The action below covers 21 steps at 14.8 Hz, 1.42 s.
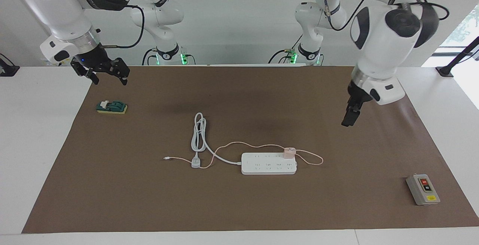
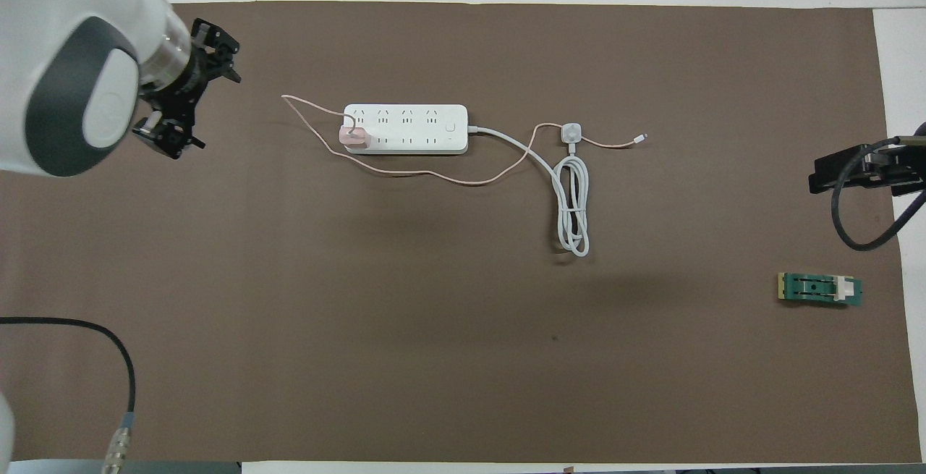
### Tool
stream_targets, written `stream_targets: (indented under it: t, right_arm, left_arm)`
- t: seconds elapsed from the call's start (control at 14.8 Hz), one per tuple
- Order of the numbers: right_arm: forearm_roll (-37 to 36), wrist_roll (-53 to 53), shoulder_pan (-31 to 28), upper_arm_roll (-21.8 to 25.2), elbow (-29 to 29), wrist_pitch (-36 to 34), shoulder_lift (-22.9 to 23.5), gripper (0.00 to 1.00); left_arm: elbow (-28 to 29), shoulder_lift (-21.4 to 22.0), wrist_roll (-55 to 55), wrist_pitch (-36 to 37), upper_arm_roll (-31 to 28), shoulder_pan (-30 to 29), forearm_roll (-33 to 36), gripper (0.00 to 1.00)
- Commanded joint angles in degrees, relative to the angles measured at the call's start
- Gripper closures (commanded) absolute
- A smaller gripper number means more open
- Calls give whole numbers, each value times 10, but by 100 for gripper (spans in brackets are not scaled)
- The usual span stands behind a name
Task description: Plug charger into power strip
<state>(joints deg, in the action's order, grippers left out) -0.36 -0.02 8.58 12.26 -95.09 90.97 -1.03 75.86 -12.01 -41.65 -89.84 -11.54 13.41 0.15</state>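
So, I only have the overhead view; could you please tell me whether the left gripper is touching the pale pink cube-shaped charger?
Observer: No. In the facing view the left gripper hangs in the air over the brown mat, apart from the pale pink cube-shaped charger, which stands on the long white power strip.
Operator: Thank you. Is the right gripper down low?
Observer: No, the right gripper is up in the air, open, above the small green block.
Operator: Is anything hidden in my frame?
Observer: Yes, a small grey box with red and black buttons lies at the left arm's end of the mat.
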Motion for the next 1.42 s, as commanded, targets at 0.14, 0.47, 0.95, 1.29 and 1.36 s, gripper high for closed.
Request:
stream_targets:
  t: [0.14, 0.47, 0.95, 1.29, 1.36]
  right_arm:
    - [4, -12, -8, -6, -1, -9, -5, 0]
    - [4, -12, -8, -6, -1, -9, -5, 0]
    - [4, -12, -8, -6, -1, -10, -5, 0]
    - [4, -12, -8, -6, -1, -9, -5, 0]
    - [4, -12, -8, -6, -1, -9, -5, 0]
  left_arm:
    - [17, 51, 182, 50, 7, -47, -2, 0]
    - [15, 57, 267, 66, 16, -56, 1, 0]
    - [112, 109, 400, 28, 136, -140, 1, 0]
    - [175, 141, 395, 19, 138, -125, 4, 0]
    - [173, 141, 396, 17, 143, -125, 4, 0]
